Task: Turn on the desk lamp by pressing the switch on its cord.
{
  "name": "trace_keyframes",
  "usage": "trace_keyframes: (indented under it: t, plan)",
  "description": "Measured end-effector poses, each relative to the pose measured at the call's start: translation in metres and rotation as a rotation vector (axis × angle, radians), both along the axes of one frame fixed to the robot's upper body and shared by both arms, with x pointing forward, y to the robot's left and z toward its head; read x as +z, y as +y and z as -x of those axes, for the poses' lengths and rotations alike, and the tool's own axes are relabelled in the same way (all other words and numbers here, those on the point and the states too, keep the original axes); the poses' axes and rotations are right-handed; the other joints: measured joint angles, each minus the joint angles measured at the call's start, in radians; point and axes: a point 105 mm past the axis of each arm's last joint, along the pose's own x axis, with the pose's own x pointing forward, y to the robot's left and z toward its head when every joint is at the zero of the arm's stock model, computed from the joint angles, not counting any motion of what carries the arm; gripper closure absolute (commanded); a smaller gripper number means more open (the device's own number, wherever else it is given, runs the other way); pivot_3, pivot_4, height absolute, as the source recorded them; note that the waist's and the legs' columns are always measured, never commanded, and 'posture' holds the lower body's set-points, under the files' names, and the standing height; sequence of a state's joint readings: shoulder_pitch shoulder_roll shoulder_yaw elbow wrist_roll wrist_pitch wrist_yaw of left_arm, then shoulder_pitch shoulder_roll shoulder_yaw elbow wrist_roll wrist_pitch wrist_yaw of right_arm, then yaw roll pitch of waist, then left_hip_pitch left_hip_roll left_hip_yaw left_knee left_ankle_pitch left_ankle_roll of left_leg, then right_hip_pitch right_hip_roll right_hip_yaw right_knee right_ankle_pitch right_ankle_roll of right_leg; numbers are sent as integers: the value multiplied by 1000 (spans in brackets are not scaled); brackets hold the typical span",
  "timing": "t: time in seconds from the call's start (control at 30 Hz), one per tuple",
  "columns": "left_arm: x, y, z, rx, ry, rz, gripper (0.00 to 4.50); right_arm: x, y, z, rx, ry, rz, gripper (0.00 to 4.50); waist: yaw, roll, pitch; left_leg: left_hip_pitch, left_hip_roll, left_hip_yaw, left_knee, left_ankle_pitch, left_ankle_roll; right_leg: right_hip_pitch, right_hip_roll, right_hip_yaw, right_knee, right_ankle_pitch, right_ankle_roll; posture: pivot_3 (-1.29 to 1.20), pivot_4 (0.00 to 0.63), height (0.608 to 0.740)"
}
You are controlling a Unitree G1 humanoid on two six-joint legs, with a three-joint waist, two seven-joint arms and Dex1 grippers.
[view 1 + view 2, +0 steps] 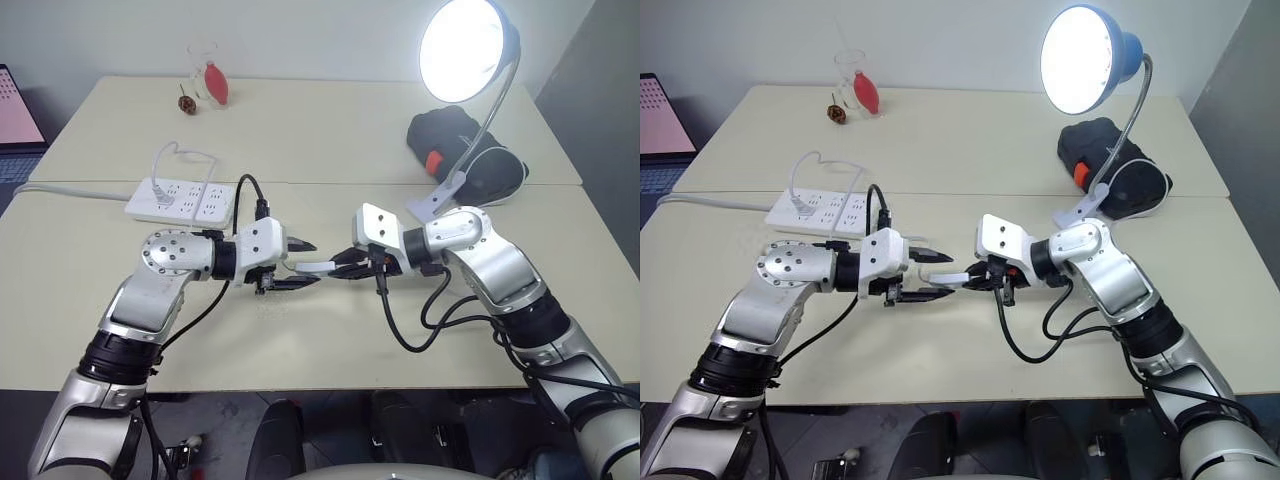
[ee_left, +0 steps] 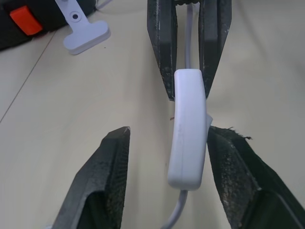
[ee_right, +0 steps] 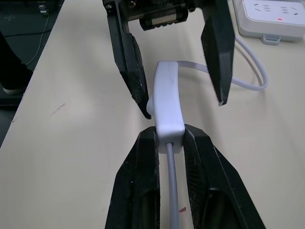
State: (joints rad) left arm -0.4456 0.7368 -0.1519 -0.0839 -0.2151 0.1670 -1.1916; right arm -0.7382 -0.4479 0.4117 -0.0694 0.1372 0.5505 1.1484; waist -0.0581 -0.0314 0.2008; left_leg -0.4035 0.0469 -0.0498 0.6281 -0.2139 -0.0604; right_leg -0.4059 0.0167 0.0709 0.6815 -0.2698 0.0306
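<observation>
While pinched, switch (image 2: 188,129) between open fingers (image 2: 109,176).

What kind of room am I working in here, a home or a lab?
Probably an office or lab workspace: two plain cream tables pushed together, a white power strip feeding the lit desk lamp, and a laptop screen at the edge.

The desk lamp (image 1: 1087,58) has a blue shade, a glowing white bulb, a chrome neck and a white clip; the switch (image 2: 188,128) and its cord (image 3: 172,183) are white. The bench (image 1: 330,130) is pale cream, the power strip (image 1: 182,201) white, and the bag (image 1: 470,150) black with a red-orange patch.
</observation>
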Motion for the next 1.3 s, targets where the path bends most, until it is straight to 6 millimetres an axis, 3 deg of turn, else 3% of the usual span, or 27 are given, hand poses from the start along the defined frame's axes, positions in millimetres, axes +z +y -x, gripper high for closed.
trace_keyframes:
  t: [0.2, 0.37, 0.5, 0.57, 0.77, 0.87, 1.03, 1.13, 1.3]
  plan:
    - [-1, 31, 8, 111, 7, -18, 13, -18, -4, -29, -88, 9, 5, 4135, -2, 0, 0, 0, 0, 0, 0, 0, 0, 0, 0, 0, 0, 0, 0, 0, 150, 740]
    - [-3, 48, 19, 200, 21, 6, 0, -33, -5, -52, -153, -22, 18, 4135, -1, 0, 0, 0, 0, 1, 0, 0, 0, 0, -1, 0, 0, 0, 0, 0, 150, 740]
    - [-8, 53, 25, 241, 50, 21, 0, -43, -12, -58, -161, -45, 46, 4135, 4, 0, 0, 0, 0, 0, 0, 0, 0, 0, -1, 0, 0, 0, 0, 0, 150, 740]
    - [-6, 56, 25, 253, 58, 31, 0, -42, -12, -61, -148, -75, 61, 3434, 4, 0, 0, 0, 0, 0, 0, 0, 0, 0, 0, 0, 0, 0, 0, 0, 150, 740]
    - [1, 59, 24, 270, 59, 64, 0, -43, -27, -63, -155, -80, 95, 2167, 2, 0, 0, 0, 0, 1, 0, 0, 0, 0, 0, 0, 0, 0, 0, 0, 150, 740]
    - [5, 57, 25, 280, 73, 87, 0, -36, -43, -51, -107, -92, 118, 1470, 4, 1, 0, -1, 0, 0, -1, 0, 0, 0, 0, 0, 0, 0, -1, 0, 150, 740]
    - [12, 60, 34, 330, 110, 97, 0, 3, -80, -25, -92, -136, 101, 224, 7, 1, 1, -3, 0, 0, 0, 0, 0, -2, -1, -1, -1, -1, 0, 0, 150, 740]
    - [21, 60, 39, 345, 108, 114, 0, 17, -86, -6, -76, -136, 62, 224, 3, 1, 1, -2, 1, -1, -1, 0, 0, -1, -1, -1, -1, -1, 0, 0, 150, 740]
    - [19, 68, 42, 396, 135, 101, 0, 16, -98, 17, -130, -49, 13, 224, 2, 1, 1, 0, 0, 0, 0, 0, 0, 0, -1, 0, 0, -1, 0, 0, 150, 740]
